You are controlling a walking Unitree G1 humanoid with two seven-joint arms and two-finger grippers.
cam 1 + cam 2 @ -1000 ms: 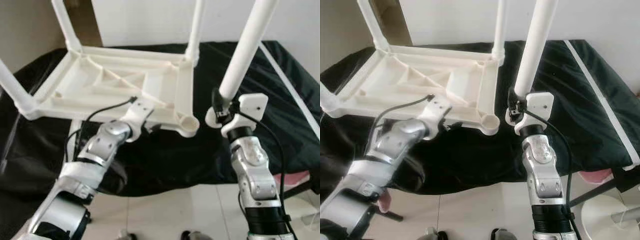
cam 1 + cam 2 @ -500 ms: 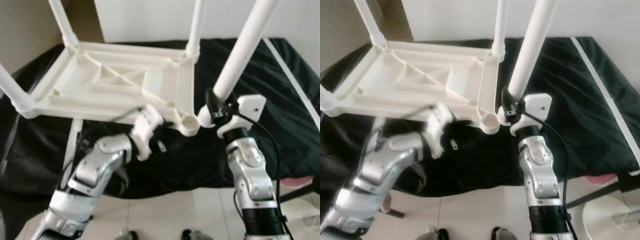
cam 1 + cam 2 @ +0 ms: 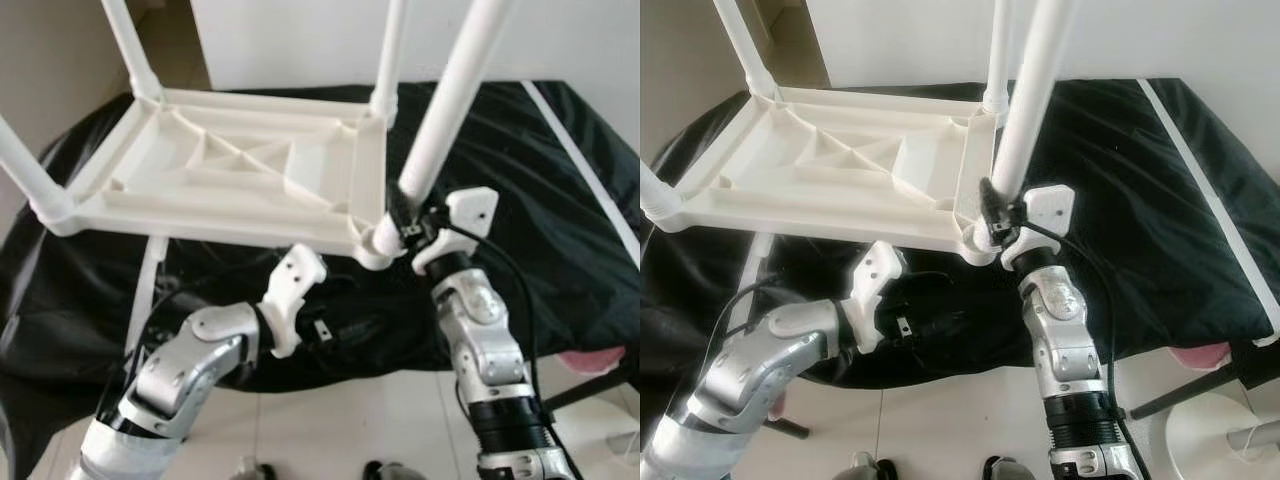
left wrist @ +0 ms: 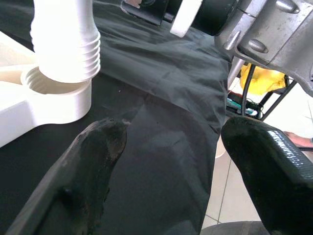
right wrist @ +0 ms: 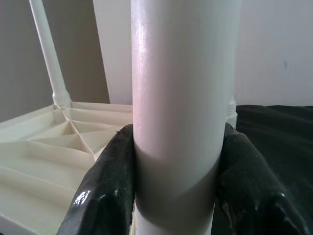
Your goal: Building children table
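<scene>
The white plastic table (image 3: 240, 170) lies upside down on a black cloth (image 3: 520, 190), three legs already standing up from its corners. The right gripper (image 3: 992, 208) is clamped on the fourth leg (image 3: 445, 110) low down, just above its threaded end; in the right wrist view both fingers (image 5: 105, 188) press flat against the smooth round tube. The leg's ribbed tip sits at the mouth of the near corner socket (image 4: 51, 93), tilted rather than square to it. The left gripper (image 3: 325, 330) hangs below the table's near edge, its fingers (image 4: 93, 156) spread wide and holding nothing. The leg looks hollow, light and stiff, but glossy, so it is likely to slip or turn between the pads when twisted; the low grip near the thread seems the best place for control, though the long free end will lever against it. The table itself looks light enough to slide on the cloth, so bracing its rim beside the socket would help.
</scene>
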